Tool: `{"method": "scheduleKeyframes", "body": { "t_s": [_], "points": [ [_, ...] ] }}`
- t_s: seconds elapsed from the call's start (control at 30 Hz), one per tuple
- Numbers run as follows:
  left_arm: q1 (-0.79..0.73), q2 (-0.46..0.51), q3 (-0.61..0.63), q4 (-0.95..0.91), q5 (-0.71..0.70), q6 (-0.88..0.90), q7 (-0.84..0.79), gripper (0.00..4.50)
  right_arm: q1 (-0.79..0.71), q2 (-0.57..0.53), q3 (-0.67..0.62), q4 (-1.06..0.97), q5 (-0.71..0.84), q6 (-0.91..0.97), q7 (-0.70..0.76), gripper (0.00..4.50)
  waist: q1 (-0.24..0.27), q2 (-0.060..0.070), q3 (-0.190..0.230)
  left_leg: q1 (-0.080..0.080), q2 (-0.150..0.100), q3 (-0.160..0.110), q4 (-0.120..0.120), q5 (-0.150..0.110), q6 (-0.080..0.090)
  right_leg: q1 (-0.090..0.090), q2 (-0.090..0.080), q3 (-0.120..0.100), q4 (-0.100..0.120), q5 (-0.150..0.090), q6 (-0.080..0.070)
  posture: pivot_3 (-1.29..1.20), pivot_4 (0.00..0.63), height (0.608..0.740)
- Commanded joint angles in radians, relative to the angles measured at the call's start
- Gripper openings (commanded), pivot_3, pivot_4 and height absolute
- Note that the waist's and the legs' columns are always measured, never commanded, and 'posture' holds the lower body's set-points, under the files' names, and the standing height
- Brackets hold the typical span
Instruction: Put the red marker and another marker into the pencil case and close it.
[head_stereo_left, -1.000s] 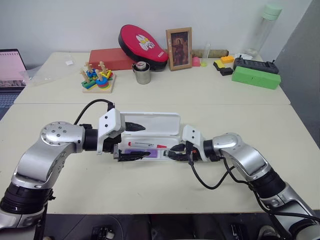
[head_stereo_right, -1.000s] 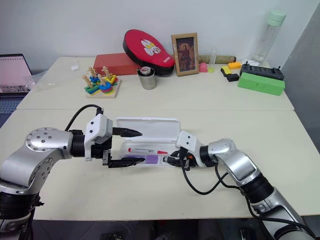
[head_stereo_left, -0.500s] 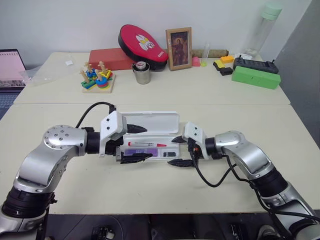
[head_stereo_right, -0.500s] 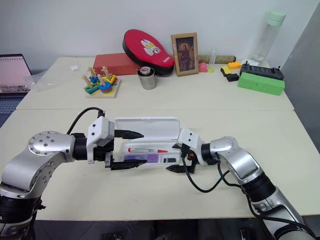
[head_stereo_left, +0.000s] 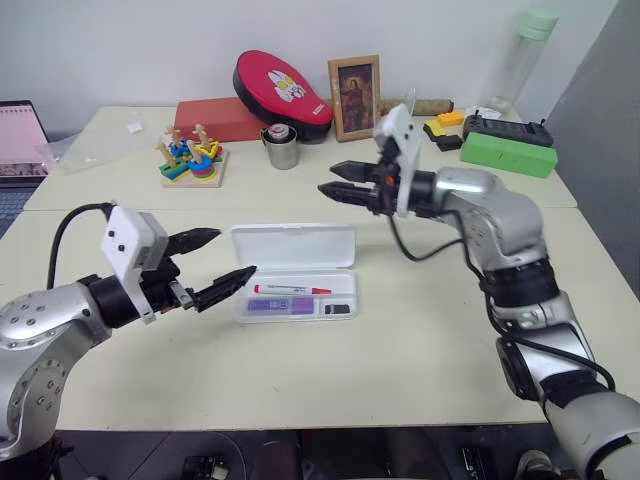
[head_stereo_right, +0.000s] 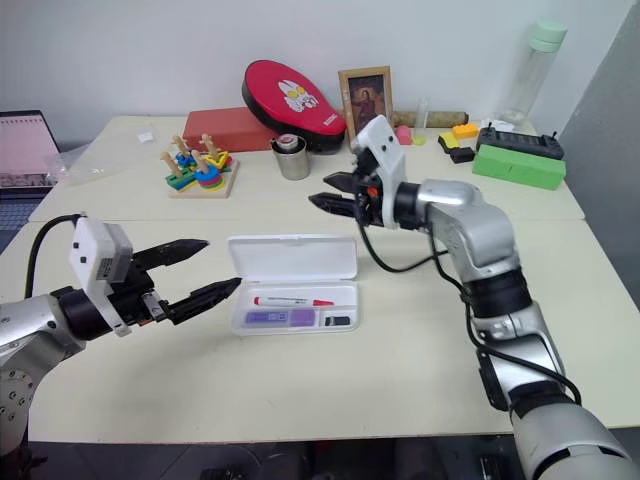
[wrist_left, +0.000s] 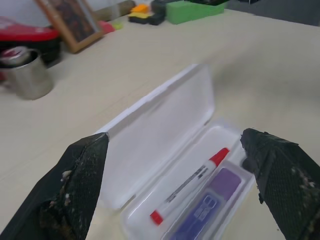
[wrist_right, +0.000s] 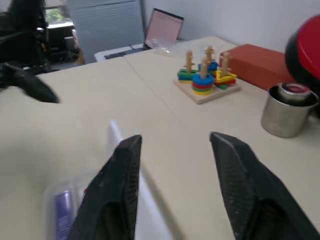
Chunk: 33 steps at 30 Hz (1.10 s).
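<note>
Pencil case (head_stereo_left: 294, 271): white hinged box, lying open on the table (head_stereo_left: 420, 330), lid tilted up behind the tray. Contents: red marker (head_stereo_left: 290, 290), white barrel with red cap, along the rear of the tray; purple highlighter (head_stereo_left: 272, 304) in front of it; a small dark stub (head_stereo_left: 338, 309) at the tray's right end. Print on the marker barrel too small to read; no brand or label legible anywhere. Left gripper (head_stereo_left: 215, 268): just left of the case, jaws released and spread wide, empty. Right gripper (head_stereo_left: 340, 184): raised well above and behind the case, jaws apart, holding nothing. Step in hand, by judgement: both markers are stowed; closing remains. Next move calls for a gripper to get behind the lid's far edge, swing it forward over the tray and press it shut, the other steadying the tray.
</note>
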Motion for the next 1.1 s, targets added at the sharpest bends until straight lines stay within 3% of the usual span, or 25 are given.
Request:
{"method": "scheduleKeyframes", "body": {
  "t_s": [0.03, 0.17, 0.2, 0.4, 0.67, 0.83, 1.1],
  "points": [
    [0.054, -0.009, 0.105, -0.077, -0.047, 0.009, 0.036, 4.5, -0.084, 0.052, 0.05, 0.154, -0.101, -0.089, -0.047, 1.13, 0.002, 0.0, 0.0, 0.0, 0.0, 0.0, -0.001, 0.0, 0.0, -0.001, 0.0, 0.0, 0.0, 0.0, 0.0, 0.0, 0.15, 0.74],
    [0.084, -0.01, 0.127, -0.109, -0.074, 0.017, 0.065, 4.5, -0.109, 0.1, 0.1, 0.254, -0.174, -0.154, -0.045, 0.1, 0.007, 0.0, 0.0, -0.001, 0.0, -0.001, -0.001, 0.0, 0.0, -0.001, 0.0, -0.001, 0.0, 0.0, -0.001, 0.0, 0.15, 0.74],
    [0.087, -0.011, 0.127, -0.118, -0.085, 0.02, 0.074, 4.5, -0.108, 0.11, 0.114, 0.27, -0.19, -0.167, -0.035, 0.04, 0.007, 0.0, 0.0, -0.001, 0.0, -0.001, -0.001, 0.0, 0.0, 0.0, 0.0, -0.001, 0.0, 0.0, -0.001, 0.0, 0.15, 0.74],
    [0.092, -0.005, 0.141, -0.145, -0.173, 0.042, 0.112, 4.5, -0.052, 0.106, 0.196, 0.211, -0.235, -0.192, 0.092, 0.04, 0.003, 0.0, 0.0, 0.0, 0.0, -0.001, -0.001, 0.0, 0.0, -0.001, 0.0, -0.001, 0.0, 0.0, -0.001, 0.0, 0.15, 0.74],
    [0.11, 0.046, 0.138, -0.138, -0.246, 0.056, 0.08, 4.5, 0.128, -0.014, 0.321, -0.164, -0.229, -0.17, 0.314, 0.04, 0.004, -0.001, -0.001, 0.0, 0.0, -0.001, -0.001, 0.0, 0.0, 0.001, 0.0, -0.001, 0.0, 0.0, -0.001, 0.0, 0.15, 0.74],
    [0.11, 0.07, 0.133, -0.124, -0.254, 0.048, 0.072, 4.5, 0.193, -0.056, 0.374, -0.257, -0.256, -0.154, 0.349, 0.04, 0.004, -0.001, -0.001, 0.001, 0.0, -0.001, -0.001, 0.0, 0.0, 0.0, 0.0, -0.001, 0.0, 0.0, -0.001, 0.0, 0.15, 0.74],
    [0.077, 0.088, 0.083, -0.102, -0.242, 0.036, 0.062, 4.5, 0.25, -0.057, 0.447, -0.191, -0.338, -0.173, 0.325, 0.04, 0.005, -0.002, -0.001, 0.001, 0.0, 0.0, -0.001, 0.0, 0.0, 0.001, 0.0, -0.001, -0.001, -0.001, -0.001, 0.0, 0.15, 0.74]
  ]
}}
